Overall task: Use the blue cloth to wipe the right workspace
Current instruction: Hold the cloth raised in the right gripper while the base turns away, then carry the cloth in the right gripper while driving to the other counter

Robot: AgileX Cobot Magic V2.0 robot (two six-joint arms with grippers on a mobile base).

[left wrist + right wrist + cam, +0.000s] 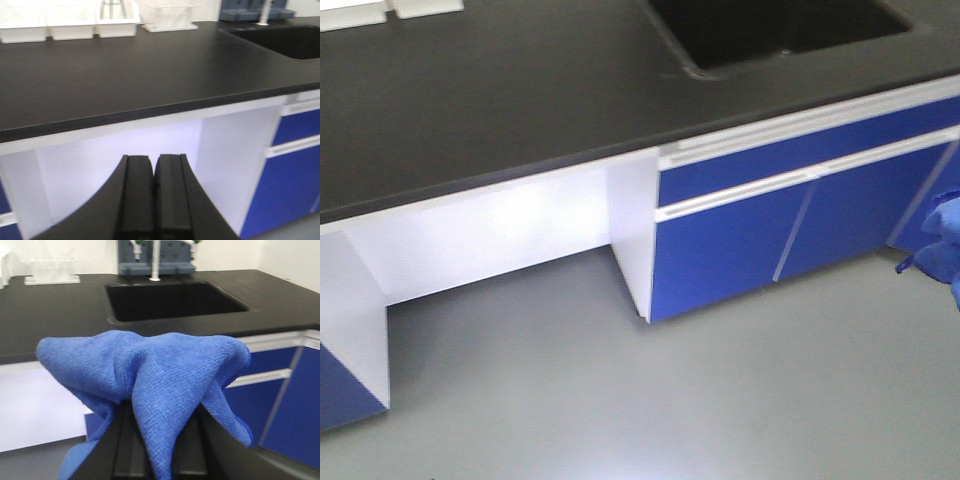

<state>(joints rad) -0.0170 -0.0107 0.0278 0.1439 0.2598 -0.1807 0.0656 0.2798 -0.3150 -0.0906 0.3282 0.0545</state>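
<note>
The blue cloth is bunched up and pinched between the fingers of my right gripper, which is shut on it; its folds drape over both fingers. In the front view only a piece of the blue cloth shows at the right edge, in the air in front of the blue cabinets. My left gripper is shut with nothing in it, held above the level of a black benchtop. The right workspace is out of view.
The black benchtop has a sink basin with a tap behind it, and white trays along the back. Below are blue cabinet doors, a white knee recess and grey floor.
</note>
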